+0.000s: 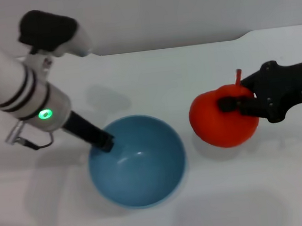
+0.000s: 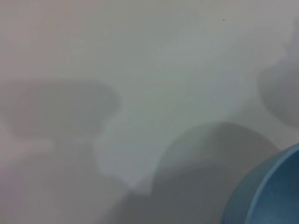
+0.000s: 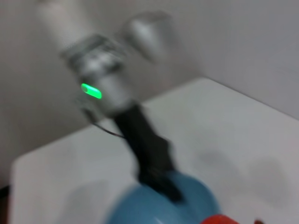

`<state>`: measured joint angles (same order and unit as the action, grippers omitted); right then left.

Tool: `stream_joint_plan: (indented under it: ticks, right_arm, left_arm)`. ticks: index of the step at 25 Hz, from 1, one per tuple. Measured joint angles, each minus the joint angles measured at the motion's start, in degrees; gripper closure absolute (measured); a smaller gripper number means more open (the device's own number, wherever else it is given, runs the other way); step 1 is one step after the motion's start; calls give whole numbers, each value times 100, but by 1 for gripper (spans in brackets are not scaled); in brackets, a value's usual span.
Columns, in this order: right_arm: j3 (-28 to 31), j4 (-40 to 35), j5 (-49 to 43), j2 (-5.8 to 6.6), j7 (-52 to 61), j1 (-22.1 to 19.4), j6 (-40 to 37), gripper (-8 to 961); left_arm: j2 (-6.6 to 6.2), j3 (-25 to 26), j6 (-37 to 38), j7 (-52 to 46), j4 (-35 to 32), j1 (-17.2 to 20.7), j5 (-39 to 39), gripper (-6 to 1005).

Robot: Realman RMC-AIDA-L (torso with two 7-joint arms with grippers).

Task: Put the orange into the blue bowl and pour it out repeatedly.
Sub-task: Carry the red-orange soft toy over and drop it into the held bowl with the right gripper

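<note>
Right hand (image 1: 236,103) clamps the orange (image 1: 220,121) well above the white worktop (image 1: 247,189).
We see the left hand (image 1: 106,142) pinching the blue bowl (image 1: 137,161) by its rim; the bowl sits upright, near the fruit, nothing inside.

orange (image 1: 220,121) gripped, blue bowl (image 1: 137,163) empty

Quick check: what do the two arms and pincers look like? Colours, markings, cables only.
Left arm: white cylinder, black bands, green light, thin grey cable, black pad on top; slim black left pincer. Right pincer: matte black, chunky, small white label; a red bit shows at the frame edge.
</note>
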<state>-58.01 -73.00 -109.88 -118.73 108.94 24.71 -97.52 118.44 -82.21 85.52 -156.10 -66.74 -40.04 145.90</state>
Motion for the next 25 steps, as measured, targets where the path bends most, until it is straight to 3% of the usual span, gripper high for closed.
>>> stream_joint_plan:
  ticks: [7,14,20,25]
  right_arm:
    - [-322,-2,237,5,0,331,-441,918]
    - [-586,507,59,11,39,563,-333,865]
    - [-790,545,50,15,52,616,-413,654]
    - [-763,492,60,19,58,576,-423,604]
  left_arm:
    - [31,-914,-275,-342,15,-321,-660,1000]
    - [39,-1127,-323,-429,9,-424,-1038,1000]
    - [39,-1138,-354,-441,9,-411,-1082,999]
    - [30,-1144,-353,-443,16,-379,-1085,999]
